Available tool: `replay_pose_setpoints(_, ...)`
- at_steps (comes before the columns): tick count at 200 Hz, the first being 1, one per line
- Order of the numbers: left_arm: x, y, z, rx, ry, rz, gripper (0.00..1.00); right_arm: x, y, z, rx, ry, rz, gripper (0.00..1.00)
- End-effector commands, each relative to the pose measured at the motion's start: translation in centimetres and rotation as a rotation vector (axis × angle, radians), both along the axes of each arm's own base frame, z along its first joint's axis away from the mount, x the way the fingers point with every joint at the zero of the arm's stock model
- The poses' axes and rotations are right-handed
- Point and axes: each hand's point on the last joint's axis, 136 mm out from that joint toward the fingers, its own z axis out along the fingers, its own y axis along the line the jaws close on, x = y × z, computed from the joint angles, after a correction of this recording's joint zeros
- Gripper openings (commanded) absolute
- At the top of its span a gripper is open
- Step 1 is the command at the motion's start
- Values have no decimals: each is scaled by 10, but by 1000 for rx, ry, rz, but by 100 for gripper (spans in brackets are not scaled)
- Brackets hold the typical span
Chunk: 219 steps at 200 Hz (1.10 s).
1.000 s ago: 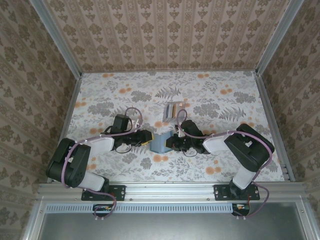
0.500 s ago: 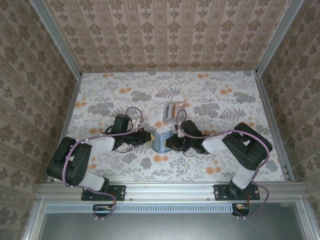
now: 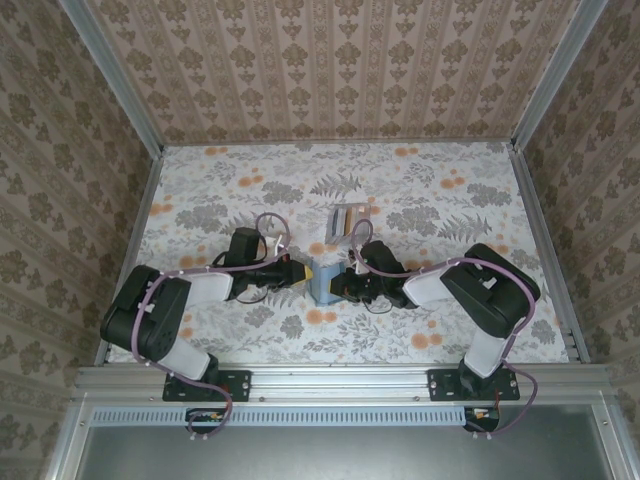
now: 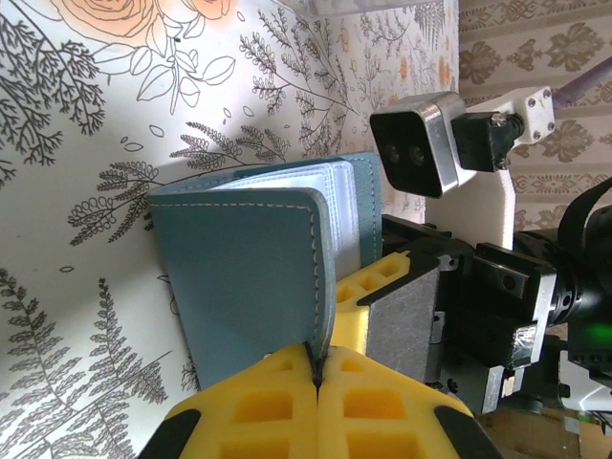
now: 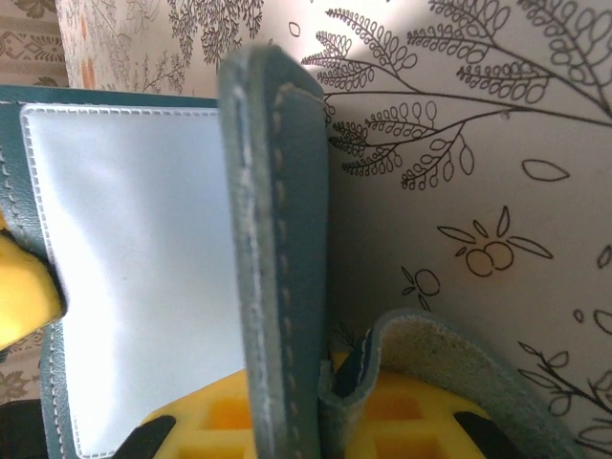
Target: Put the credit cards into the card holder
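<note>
Looking down from the top camera, we see the left tool (image 3: 299, 272) and the right tool (image 3: 336, 284) meeting at a teal wallet (image 3: 322, 290) in the middle of the worktop (image 3: 450, 200). The clear box of cards stands just behind the wallet, apart from both tools.

Through the left wrist camera, the left tool (image 4: 316, 373) has its yellow fingers pressed together on the edge of the wallet's (image 4: 239, 277) outer flap.

Through the right wrist camera, the right tool (image 5: 325, 406) pinches another leather flap of the wallet (image 5: 277, 239), beside its pale window pocket.
</note>
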Motion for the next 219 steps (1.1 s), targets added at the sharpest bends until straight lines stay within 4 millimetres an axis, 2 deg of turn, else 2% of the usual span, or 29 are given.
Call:
replay_pose_setpoints(1, -7, 0, -14, 17, 29, -7, 0, -10, 6, -9, 7, 35, 33, 15)
replay_pose_setpoints(49, -9, 1, -25, 38, 52, -16, 7, -10, 7, -6, 4, 25, 37, 26)
replay_pose_setpoints(122, -8, -1, -24, 27, 53, -23, 17, -9, 9, -3, 4, 24, 43, 48)
replay_pose_setpoints(219, -6, 1, -28, 30, 63, -15, 17, -12, 20, 11, 53, -11, 87, 63)
